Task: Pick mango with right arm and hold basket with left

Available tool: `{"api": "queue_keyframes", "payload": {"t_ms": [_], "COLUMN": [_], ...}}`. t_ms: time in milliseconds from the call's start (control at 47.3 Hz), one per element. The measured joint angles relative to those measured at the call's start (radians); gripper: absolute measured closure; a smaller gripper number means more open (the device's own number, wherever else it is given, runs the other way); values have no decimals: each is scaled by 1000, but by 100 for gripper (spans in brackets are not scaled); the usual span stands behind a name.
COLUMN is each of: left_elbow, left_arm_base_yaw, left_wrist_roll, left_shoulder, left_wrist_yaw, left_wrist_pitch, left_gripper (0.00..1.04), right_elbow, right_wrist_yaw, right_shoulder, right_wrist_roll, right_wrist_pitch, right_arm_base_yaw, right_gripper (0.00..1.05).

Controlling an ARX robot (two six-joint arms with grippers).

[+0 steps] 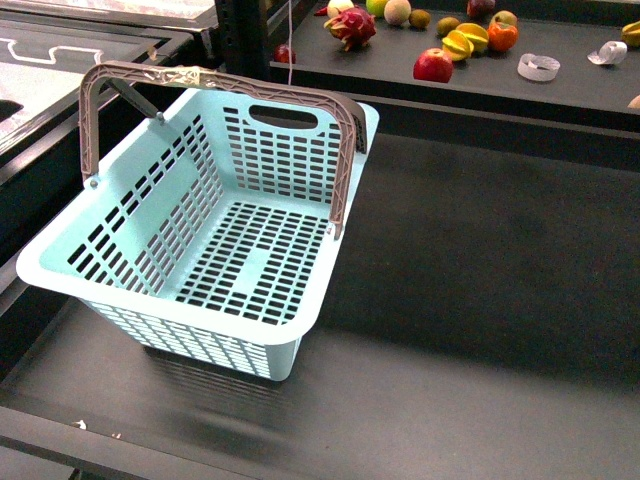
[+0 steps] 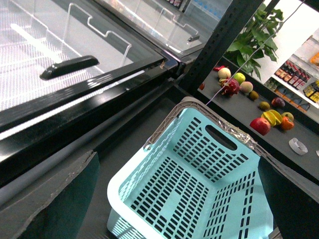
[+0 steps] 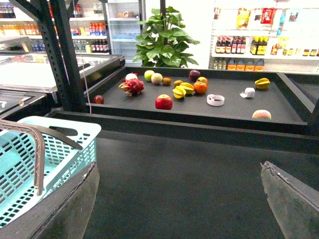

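Note:
The pale blue basket (image 1: 60, 270) stands empty on the dark counter at the left, its grey-brown handles (image 1: 200, 78) swung up. My left gripper (image 2: 177, 199) hangs open short of the basket (image 2: 119, 184), on its near side, touching nothing. The right gripper (image 3: 182, 199) is open over bare counter, to the right of the basket (image 3: 75, 129). The mango (image 3: 261, 114), smooth and pale yellow-orange, lies at the front right of the raised shelf, far from both grippers. Neither arm shows in the front view.
The raised shelf (image 3: 224, 112) also holds a dragon fruit (image 3: 132, 86), a red apple (image 3: 163, 102), cut yellow wedges (image 3: 182, 90), a round orange fruit (image 3: 200, 87) and a tape roll (image 3: 215, 100). A glass-lidded freezer (image 2: 60, 50) and a black post (image 3: 67, 55) stand at the left.

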Motion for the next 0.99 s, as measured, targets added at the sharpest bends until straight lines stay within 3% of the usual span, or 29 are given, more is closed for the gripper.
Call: {"api": "queue_keyframes", "payload": {"t_ms": [275, 656, 994], "left_elbow": [223, 691, 945], "left_arm_base_yaw": [19, -39, -98], "left_wrist_roll": [-177, -365, -431], "left_shoulder": [507, 1003, 1203], "left_wrist_yaw": [127, 184, 175], "left_wrist_pitch": [153, 137, 68], "left_gripper": [6, 6, 6], "right_elbow": [0, 0, 0], "right_wrist_yaw": [0, 0, 0], "right_shoulder": [0, 0, 0], "right_wrist_roll": [0, 0, 0], "right_wrist_pitch": [0, 0, 0], "right_arm_base_yaw": [0, 0, 0], "right_gripper": [8, 8, 8]}}
